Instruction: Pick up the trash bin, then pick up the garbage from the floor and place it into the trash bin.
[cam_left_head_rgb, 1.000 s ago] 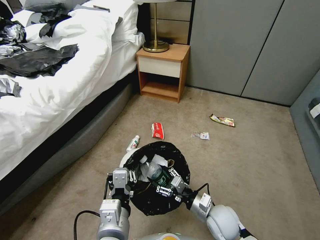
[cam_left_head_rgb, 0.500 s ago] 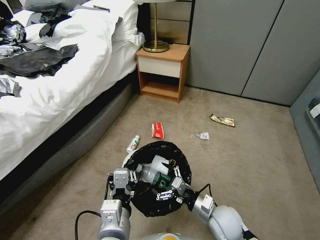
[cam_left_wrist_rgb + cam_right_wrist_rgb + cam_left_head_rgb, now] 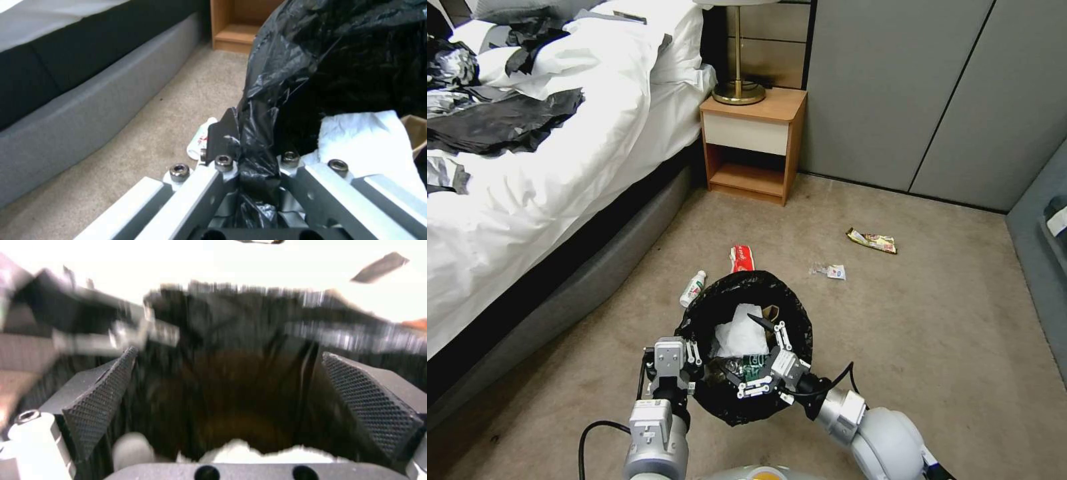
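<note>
Beige carpet beside the bed (image 3: 527,200); the bin (image 3: 747,293) is held up, left gripper (image 3: 692,352) pinched on its bag rim; right gripper (image 3: 764,357) gapes empty over tissue (image 3: 740,337) inside; red wrapper (image 3: 742,256) just beyond.

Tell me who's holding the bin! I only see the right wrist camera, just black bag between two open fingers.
Observer: The left gripper is pinching the bin by its bag-covered rim.
Operator: Is anything inside it?
Observer: Yes, a white tissue and a green-labelled bottle, right under the open right gripper.
Operator: What's on the floor?
Observer: A red wrapper, a small white bottle, a yellow wrapper and a small clear scrap lie on the carpet beyond the bin.
</note>
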